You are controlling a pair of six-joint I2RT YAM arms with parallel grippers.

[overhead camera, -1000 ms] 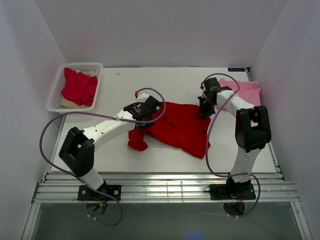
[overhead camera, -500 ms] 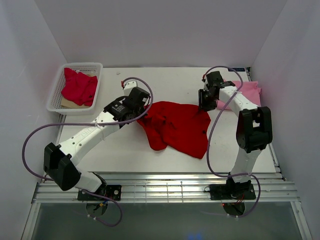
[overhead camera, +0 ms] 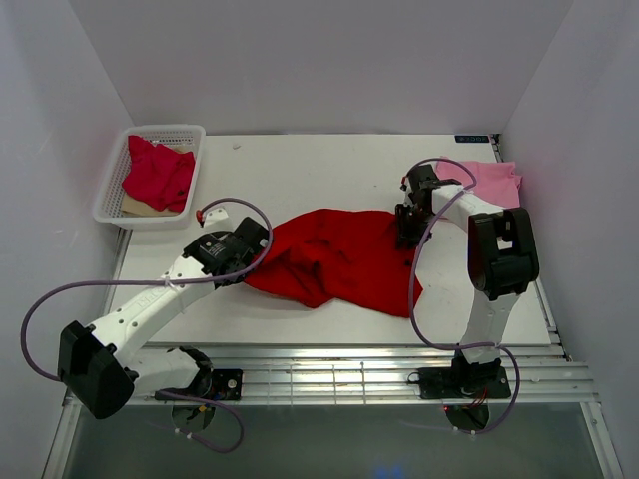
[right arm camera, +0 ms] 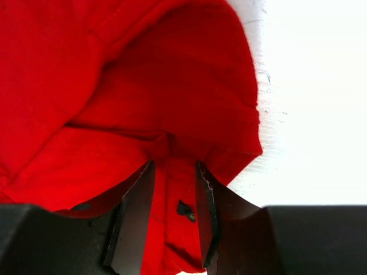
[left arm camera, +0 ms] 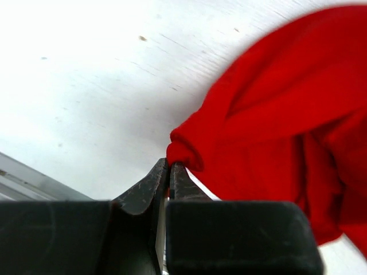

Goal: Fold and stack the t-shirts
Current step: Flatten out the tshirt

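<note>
The bright red t-shirt [overhead camera: 339, 254] lies crumpled and stretched across the middle of the table. My left gripper [overhead camera: 250, 261] is shut on its left edge; in the left wrist view the jaws [left arm camera: 170, 166] pinch a small fold of the red cloth [left arm camera: 275, 114]. My right gripper [overhead camera: 407, 225] is at the shirt's far right corner; its jaws [right arm camera: 175, 166] are parted over the red cloth [right arm camera: 114, 69]. The light pink t-shirt [overhead camera: 489, 185] lies folded at the far right. The crimson t-shirt [overhead camera: 158, 172] lies in the basket.
The white mesh basket [overhead camera: 112, 190] stands at the far left corner of the table. White walls close in the table on the left, back and right. A slatted metal rail [overhead camera: 319, 374] runs along the near edge.
My left gripper has pulled the red shirt's left edge toward the near left, spreading the cloth out. My right gripper has stayed at the shirt's far right corner.
</note>
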